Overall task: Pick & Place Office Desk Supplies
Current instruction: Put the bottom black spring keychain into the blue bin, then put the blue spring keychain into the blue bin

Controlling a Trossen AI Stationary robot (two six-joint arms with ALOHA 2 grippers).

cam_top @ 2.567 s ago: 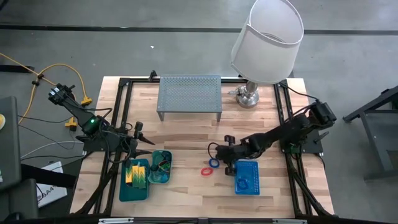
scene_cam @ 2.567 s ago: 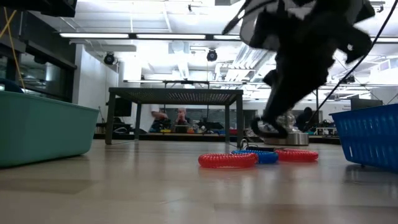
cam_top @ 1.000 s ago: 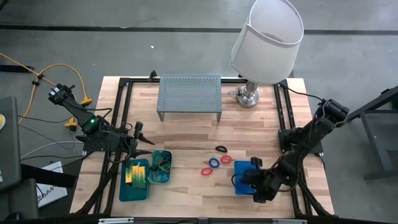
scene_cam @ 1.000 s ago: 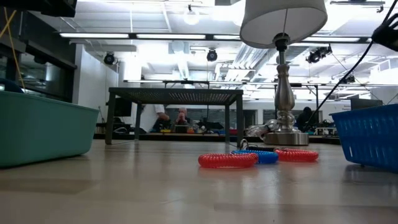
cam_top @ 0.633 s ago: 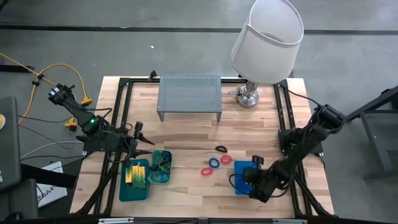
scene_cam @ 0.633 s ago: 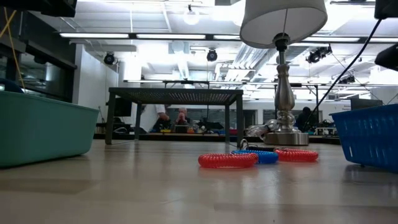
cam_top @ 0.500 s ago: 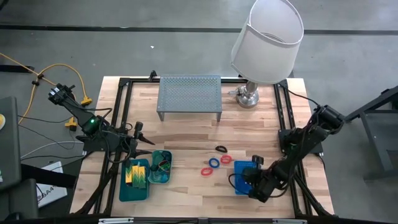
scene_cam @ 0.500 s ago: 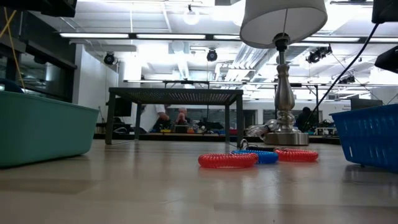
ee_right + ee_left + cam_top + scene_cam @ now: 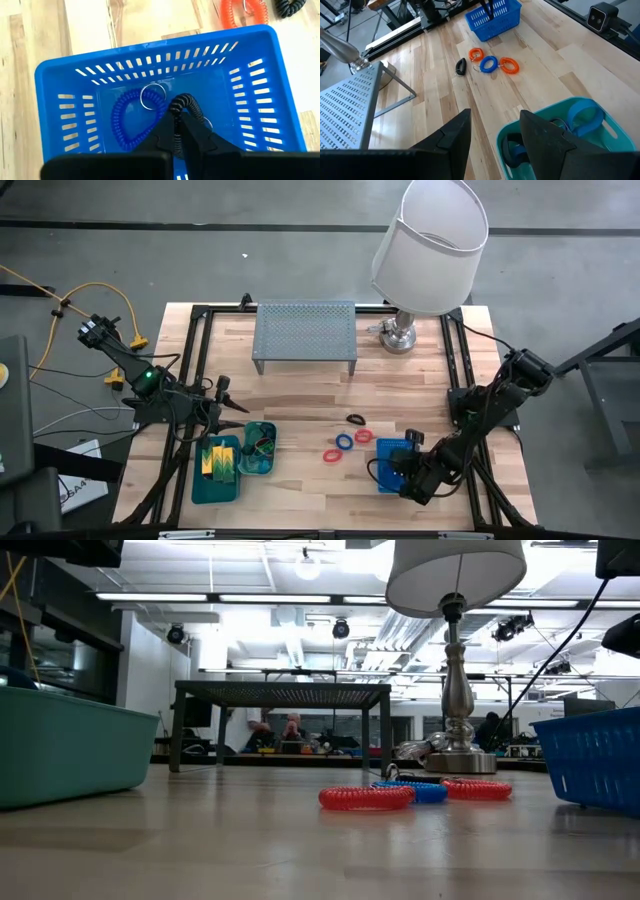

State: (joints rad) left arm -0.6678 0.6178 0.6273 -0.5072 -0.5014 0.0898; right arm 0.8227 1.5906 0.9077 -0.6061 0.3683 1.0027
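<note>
The right gripper hangs over the basket, its jaws pinched shut on a black coil that dangles just above the basket floor. Under it, inside the basket, lies a blue coil with its metal key ring. From above, this gripper covers the basket's right half.

Just beside the basket, toward the trays, three coils lie on the surface: a red one nearest the basket, a blue one touching it, and another red one farthest out. A second black coil lies near them, on the riser side.

Well apart from the basket, beyond those coils, the left gripper waits beside the trays with its jaws parted and nothing between them. The small tray already holds smooth bands; the larger tray next to it holds yellow-green blocks.

My reading: the sorting is partly done. One coil sits in the basket, a second is about to be let go there, and the trays are stocked. Four coils on the surface remain to be picked up.
</note>
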